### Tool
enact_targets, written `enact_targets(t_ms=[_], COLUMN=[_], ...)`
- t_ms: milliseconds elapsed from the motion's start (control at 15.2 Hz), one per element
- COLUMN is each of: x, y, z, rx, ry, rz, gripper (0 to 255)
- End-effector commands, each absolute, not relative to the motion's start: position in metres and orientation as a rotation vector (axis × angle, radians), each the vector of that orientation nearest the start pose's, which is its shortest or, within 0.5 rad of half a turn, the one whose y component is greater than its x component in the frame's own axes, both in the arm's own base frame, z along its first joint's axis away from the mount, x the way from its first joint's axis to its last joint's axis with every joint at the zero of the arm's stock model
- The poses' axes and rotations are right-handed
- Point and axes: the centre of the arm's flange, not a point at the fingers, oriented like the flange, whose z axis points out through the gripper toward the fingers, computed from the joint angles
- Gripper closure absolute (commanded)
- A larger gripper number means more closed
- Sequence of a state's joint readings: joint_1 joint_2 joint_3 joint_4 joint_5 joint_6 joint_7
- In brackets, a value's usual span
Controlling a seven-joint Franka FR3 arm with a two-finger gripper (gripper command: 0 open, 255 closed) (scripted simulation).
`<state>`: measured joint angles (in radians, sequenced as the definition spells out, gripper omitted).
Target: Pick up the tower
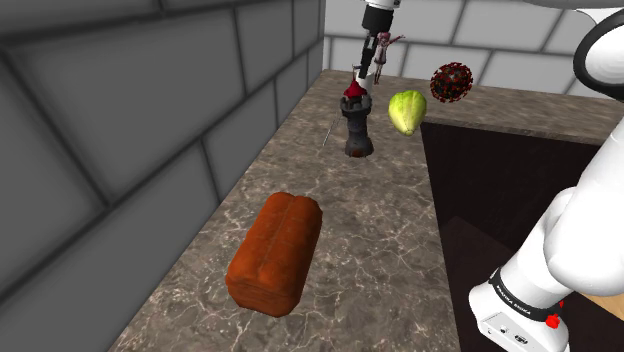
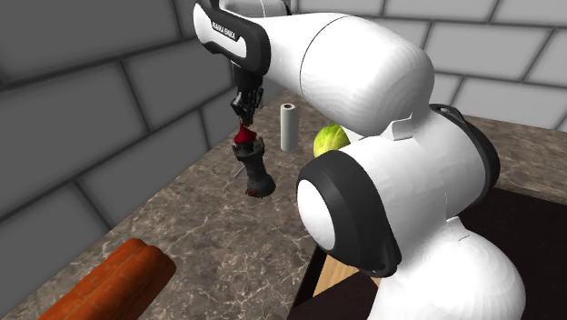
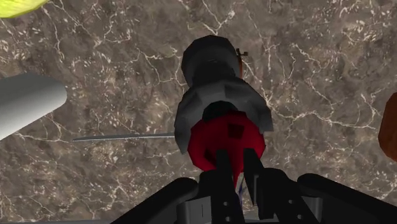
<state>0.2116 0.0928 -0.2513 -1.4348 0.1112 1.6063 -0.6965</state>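
Hand (image 3: 235,162) is pinched nearly closed on the red cap of the tower (image 3: 219,83). In the shoulder view the tower sits on the marble table (image 1: 370,230), at 9 o'clock from the green fruit (image 1: 406,110). I can't tell whether its base touches the table.

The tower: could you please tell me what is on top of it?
The tower ends in a red cap, and the gripper is shut on it from above. The cap's pointed tip shows between the fingers.
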Motion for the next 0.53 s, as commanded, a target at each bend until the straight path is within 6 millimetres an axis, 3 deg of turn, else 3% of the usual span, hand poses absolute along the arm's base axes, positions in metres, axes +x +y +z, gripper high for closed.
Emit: enact_targets(t_ms=[0,462], x=[0.586,0.586], y=[-0.005,-0.005], z=[0.652,0.689], rx=[-2.918,-2.918], ry=[-0.998,-0.998], rz=[-0.168,-0.168], gripper=[255,255])
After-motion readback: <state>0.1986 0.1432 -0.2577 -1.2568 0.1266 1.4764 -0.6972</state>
